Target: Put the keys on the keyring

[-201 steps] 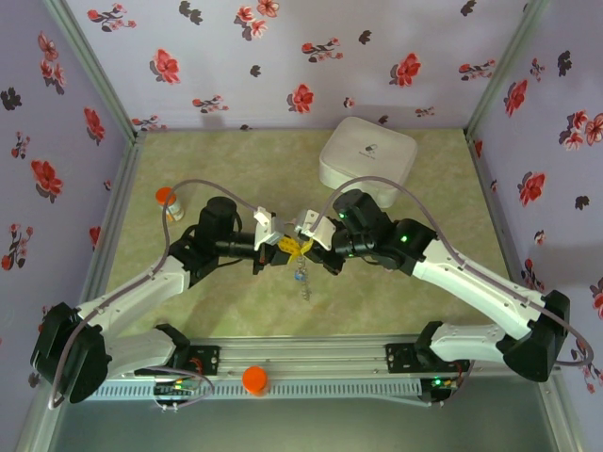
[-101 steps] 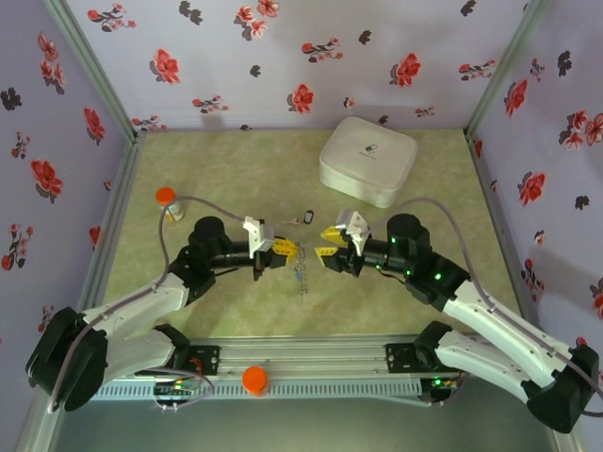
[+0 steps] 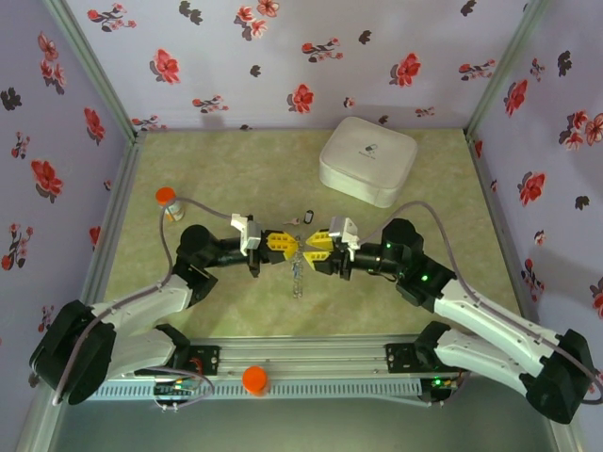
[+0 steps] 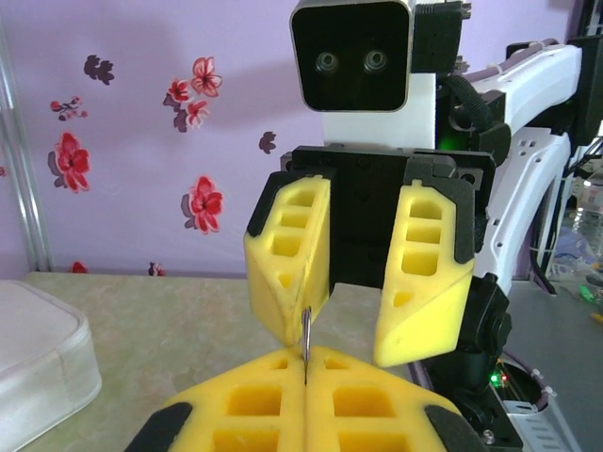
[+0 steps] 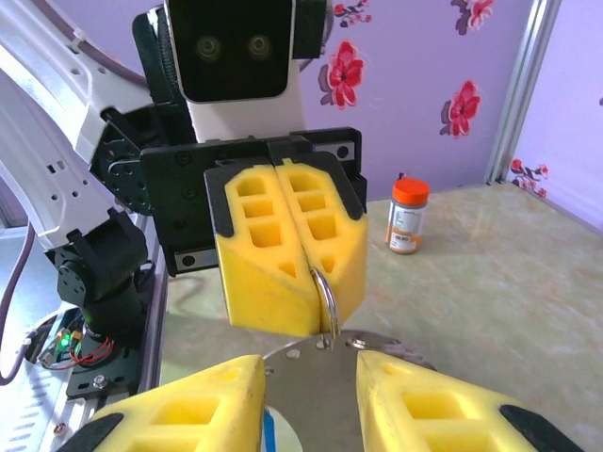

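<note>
We pinch the keyring (image 5: pixel 326 294) upright in the closed left fingers (image 5: pixel 259 254). The right fingers (image 4: pixel 294 254), part open, face it tip to tip. A small silvery key (image 3: pixel 304 218) lies on the surface (image 3: pixel 217 179) beyond both.

The keyring (image 4: pixel 306 339) is thin glossy metal; fingers (image 5: pixel 259 250) of the left end effector (image 5: pixel 314 325) look matt yellow plastic.

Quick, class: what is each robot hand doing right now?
Left hand: closed, pinching a thin metal ring.
Right hand: open, holding nothing.
</note>
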Controlling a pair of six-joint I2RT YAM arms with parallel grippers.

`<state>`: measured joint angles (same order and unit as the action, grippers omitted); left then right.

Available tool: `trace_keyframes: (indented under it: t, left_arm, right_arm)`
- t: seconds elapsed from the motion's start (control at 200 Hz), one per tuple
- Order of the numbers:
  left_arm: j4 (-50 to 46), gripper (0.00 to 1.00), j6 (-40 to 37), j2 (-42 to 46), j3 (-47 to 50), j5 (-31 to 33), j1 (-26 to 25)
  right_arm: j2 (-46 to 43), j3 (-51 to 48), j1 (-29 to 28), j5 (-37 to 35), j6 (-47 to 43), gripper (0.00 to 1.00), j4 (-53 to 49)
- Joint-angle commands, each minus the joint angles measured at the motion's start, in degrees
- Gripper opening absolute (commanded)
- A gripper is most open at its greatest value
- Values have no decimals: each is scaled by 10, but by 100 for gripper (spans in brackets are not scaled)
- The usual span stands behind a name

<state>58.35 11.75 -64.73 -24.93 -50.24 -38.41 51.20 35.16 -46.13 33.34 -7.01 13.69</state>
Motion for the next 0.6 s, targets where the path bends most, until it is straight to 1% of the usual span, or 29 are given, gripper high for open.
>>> trace_keyframes:
  t: [0.0,0.26,0.42,0.485,0.545,0.58,0.595]
  left_arm:
    - [49,0,17,1,0,-18,-5]
    - [48,0,20,2,1,-22,-6]
    - [48,0,20,2,0,-25,-7]
    - [47,0,20,2,0,-24,-7]
    - [44,0,16,4,0,-24,-7]
    - [38,25,11,8,2,-20,-7]
    - [33,31,9,10,3,-16,-7]
  right_arm:
    - [8,17,-8,13,1,30,43]
    - [18,11,-18,-6,16,20,83]
    - [23,13,-22,-7,16,8,85]
    - [23,17,-22,-7,12,0,77]
    - [22,24,-22,-10,3,0,58]
    - [21,32,-23,-14,-6,0,40]
    - [19,35,-22,-15,-9,0,30]
